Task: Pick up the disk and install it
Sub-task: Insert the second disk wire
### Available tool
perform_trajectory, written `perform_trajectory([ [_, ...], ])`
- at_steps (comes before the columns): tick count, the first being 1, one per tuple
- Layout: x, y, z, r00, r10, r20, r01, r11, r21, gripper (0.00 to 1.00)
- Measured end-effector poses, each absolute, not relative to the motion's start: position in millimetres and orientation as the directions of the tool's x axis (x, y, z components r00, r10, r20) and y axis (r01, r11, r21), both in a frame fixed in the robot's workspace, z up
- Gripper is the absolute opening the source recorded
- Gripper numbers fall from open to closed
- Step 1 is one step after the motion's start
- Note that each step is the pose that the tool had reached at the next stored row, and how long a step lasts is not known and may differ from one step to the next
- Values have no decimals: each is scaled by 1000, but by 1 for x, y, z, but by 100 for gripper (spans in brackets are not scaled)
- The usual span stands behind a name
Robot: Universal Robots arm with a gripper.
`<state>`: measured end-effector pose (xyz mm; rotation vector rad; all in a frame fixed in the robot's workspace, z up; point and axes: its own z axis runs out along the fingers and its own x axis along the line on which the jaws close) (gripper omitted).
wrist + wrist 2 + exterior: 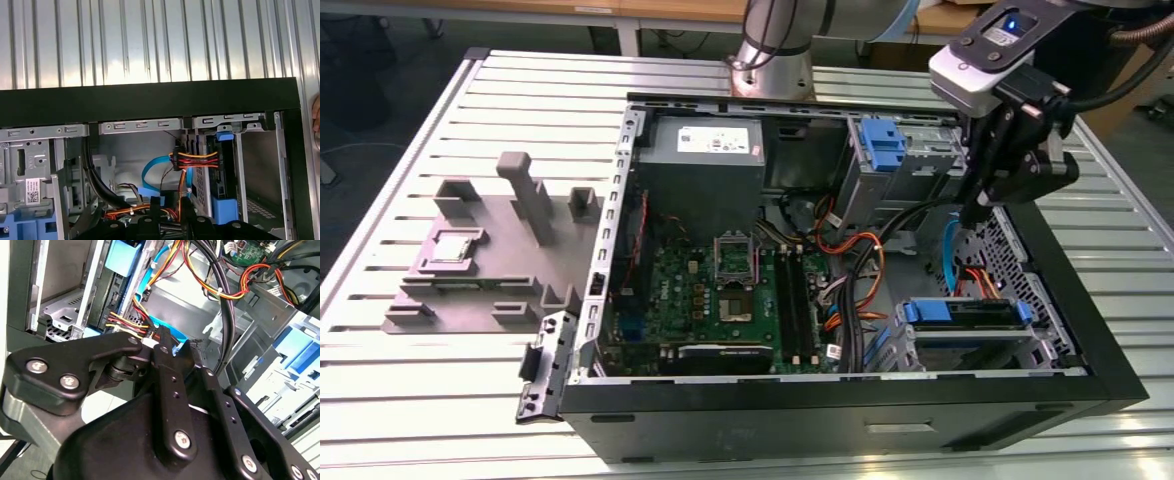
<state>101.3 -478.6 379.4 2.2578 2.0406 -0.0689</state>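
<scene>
The disk (961,314) sits in the drive bay at the case's near corner on the exterior view's right, blue carrier rail facing up, with cables running to its end. In both wrist views the disk (223,205) (119,262) stands in its metal cage with a red, yellow and black plug beside it. My gripper (977,214) hangs over the case's right wall, behind the bay and apart from the disk. Its black fingertips (155,202) stand a little apart, and the gripper (177,340) is open with nothing between them.
The open black computer case (1067,300) lies on a slatted metal table (454,400). A blue latch piece (882,146) stands at the far bays, beside the grey power supply (703,150). Loose cables (854,270) cross the motherboard. A grey fixture (480,250) lies left of the case.
</scene>
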Motion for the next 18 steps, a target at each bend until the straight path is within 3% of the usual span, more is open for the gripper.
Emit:
perform_trajectory([
  [11,102,-470,369,128,985,-112,991,-124,43,30],
  [18,102,-470,366,142,974,-173,989,-135,55,30],
])
